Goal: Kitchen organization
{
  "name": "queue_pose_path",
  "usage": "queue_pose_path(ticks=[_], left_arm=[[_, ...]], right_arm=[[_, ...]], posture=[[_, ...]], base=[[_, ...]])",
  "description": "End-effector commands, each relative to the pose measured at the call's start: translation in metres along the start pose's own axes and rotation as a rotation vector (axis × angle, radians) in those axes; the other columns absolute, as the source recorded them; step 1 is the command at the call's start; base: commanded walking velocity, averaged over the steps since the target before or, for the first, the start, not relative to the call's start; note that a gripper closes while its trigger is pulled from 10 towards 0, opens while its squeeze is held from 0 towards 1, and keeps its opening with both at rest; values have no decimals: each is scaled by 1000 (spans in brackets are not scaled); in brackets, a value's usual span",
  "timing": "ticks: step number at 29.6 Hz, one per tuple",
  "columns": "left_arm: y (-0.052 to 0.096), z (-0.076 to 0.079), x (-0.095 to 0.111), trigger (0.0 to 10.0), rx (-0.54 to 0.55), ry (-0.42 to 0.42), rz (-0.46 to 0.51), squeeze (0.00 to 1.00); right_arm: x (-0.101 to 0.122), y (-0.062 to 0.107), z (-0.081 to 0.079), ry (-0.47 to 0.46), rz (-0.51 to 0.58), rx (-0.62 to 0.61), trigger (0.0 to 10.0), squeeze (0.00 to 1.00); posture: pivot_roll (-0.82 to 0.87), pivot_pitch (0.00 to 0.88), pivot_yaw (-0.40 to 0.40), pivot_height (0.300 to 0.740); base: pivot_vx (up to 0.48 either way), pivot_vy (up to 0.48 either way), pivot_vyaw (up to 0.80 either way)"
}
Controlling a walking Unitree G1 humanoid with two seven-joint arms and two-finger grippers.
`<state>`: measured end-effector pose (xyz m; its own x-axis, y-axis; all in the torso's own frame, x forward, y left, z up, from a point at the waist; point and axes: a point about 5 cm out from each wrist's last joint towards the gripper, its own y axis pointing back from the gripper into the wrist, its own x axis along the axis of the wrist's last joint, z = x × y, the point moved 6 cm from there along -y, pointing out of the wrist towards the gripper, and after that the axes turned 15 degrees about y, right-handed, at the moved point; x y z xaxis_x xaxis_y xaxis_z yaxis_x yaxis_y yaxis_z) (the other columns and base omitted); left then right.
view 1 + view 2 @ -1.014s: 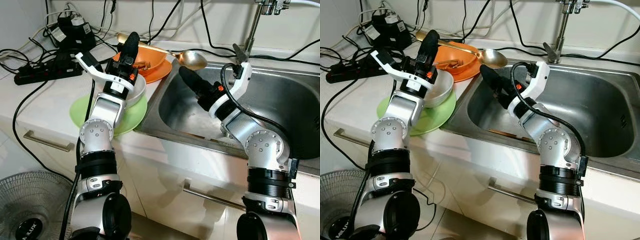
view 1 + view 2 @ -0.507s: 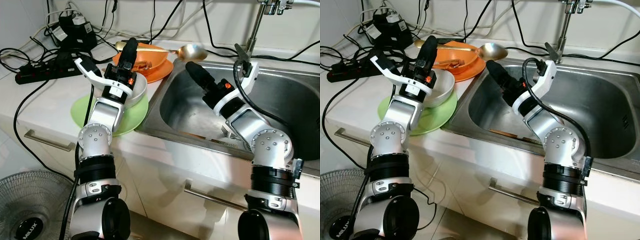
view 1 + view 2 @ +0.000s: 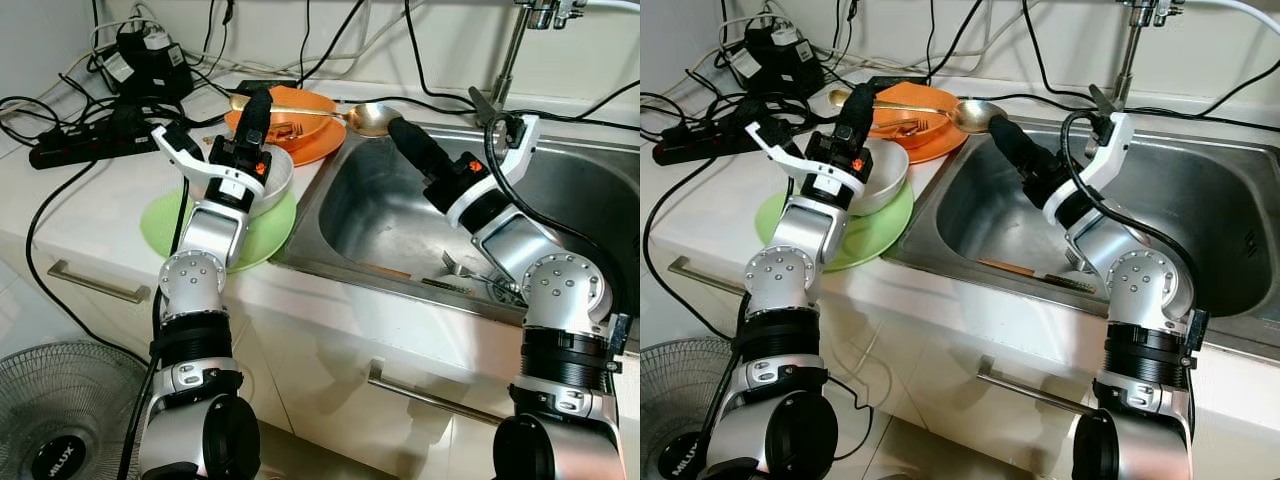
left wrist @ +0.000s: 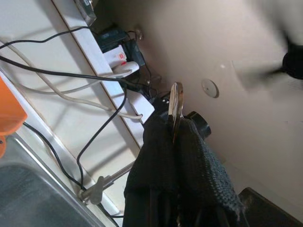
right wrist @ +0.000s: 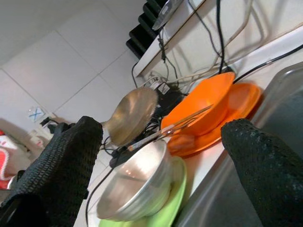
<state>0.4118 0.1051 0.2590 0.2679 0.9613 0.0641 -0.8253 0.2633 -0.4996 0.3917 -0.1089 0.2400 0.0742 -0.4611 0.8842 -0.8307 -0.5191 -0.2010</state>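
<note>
Above the orange bowl [image 3: 290, 112], your left pincer [image 3: 255, 105] is clamped on the golden ladle [image 3: 368, 118], whose bowl overhangs the sink [image 3: 560, 190] rim. Your right pincer [image 5: 161, 156] hangs spread wide, empty, above the basin's corner beside the worktop [image 3: 90, 200]; its wrist view shows a white bowl [image 5: 137, 184].

My head views are bright and evenly lit, sharp across the frame. Soft glare sits on the steel sink [image 3: 370, 200] wall and on the cabinet front at lower centre. In my left wrist view the upper right is smeared with blur. In my right wrist view the near fingers [image 5: 265, 165] are soft, slightly out of focus.
</note>
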Motion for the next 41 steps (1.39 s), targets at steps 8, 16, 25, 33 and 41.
queue_pose_path(ticks=[8, 16, 25, 33, 41], left_arm=[[1, -2, -12, 0, 1, 35, -21, 0], [1, -2, -25, 0, -1, 64, -48, 0], [4, -4, -33, 0, 4, 86, -67, 0], [4, -4, -33, 0, 5, 88, -67, 0], [4, -3, -33, 0, 4, 86, -66, 0]], right_arm=[[1, -10, -13, -14, 25, 40, 0, 0], [-1, -16, -20, -48, 36, 58, 0, 0], [-1, -19, -21, -85, 61, 59, 0, 0], [1, -19, -20, -95, 73, 50, 0, 0], [1, -20, -18, -104, 73, 44, 0, 0]], posture=[[-107, 0, 130, 740], [-107, 0, 128, 740], [-105, 0, 129, 740], [-106, 0, 129, 740], [-108, 0, 126, 740]], base=[[0, 0, 0], [0, 0, 0], [0, 0, 0], [0, 0, 0], [0, 0, 0]])
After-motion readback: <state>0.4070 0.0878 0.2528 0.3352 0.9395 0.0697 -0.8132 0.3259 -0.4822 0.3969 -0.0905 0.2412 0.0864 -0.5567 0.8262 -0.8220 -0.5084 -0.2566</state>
